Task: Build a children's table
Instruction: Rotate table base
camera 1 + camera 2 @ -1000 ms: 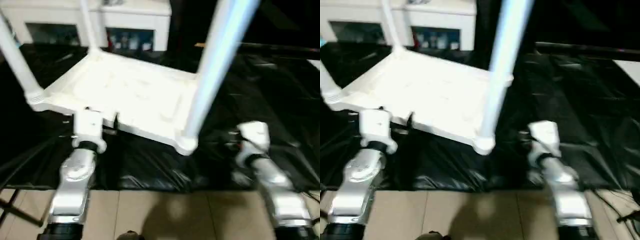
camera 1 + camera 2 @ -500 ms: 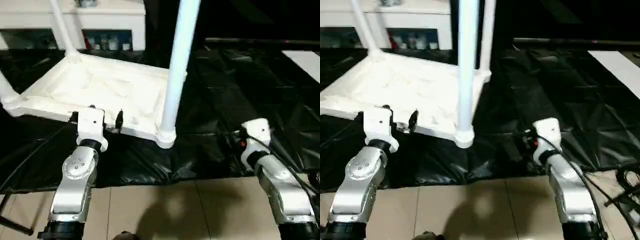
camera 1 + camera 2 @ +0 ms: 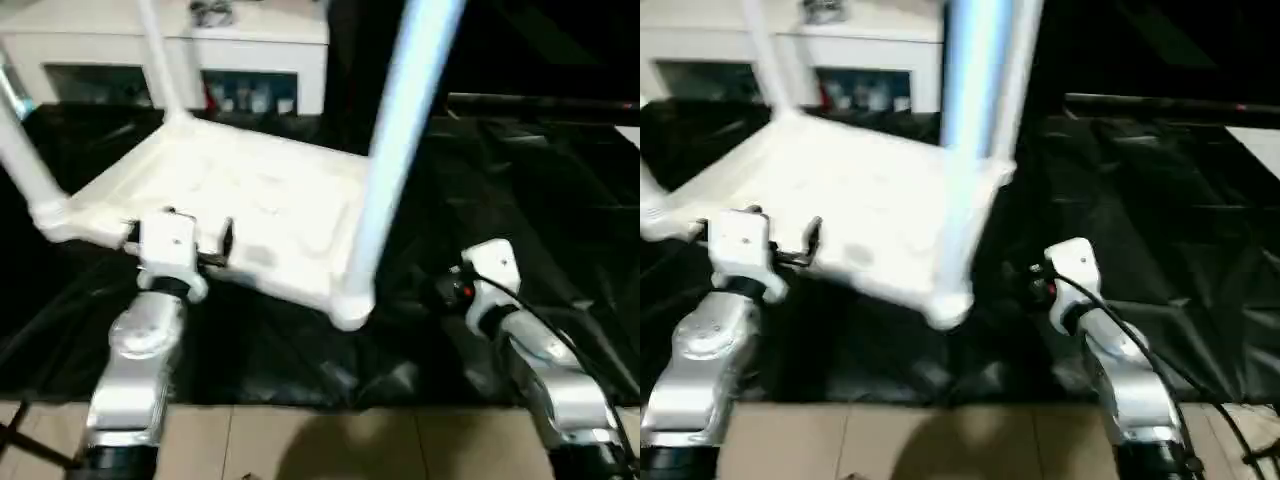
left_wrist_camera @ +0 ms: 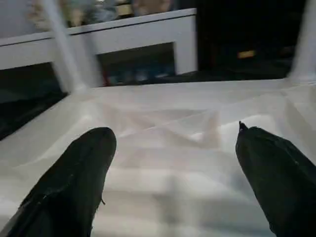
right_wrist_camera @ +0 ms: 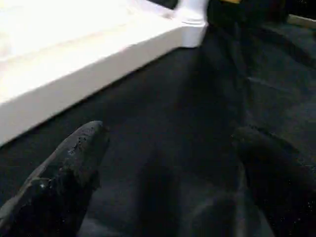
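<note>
The white plastic children's table (image 3: 250, 205) lies upside down on black plastic sheeting (image 3: 520, 190), its near edge just ahead of the left gripper (image 3: 178, 232), whose two black fingers (image 4: 74, 182) are spread wide and empty. Four white tapered legs stand up from corner sockets in the head views. The right gripper (image 5: 168, 173), also wide and empty, hangs over bare sheeting right of the near-right corner. A white cabinet (image 3: 200, 50) stands beyond.
</note>
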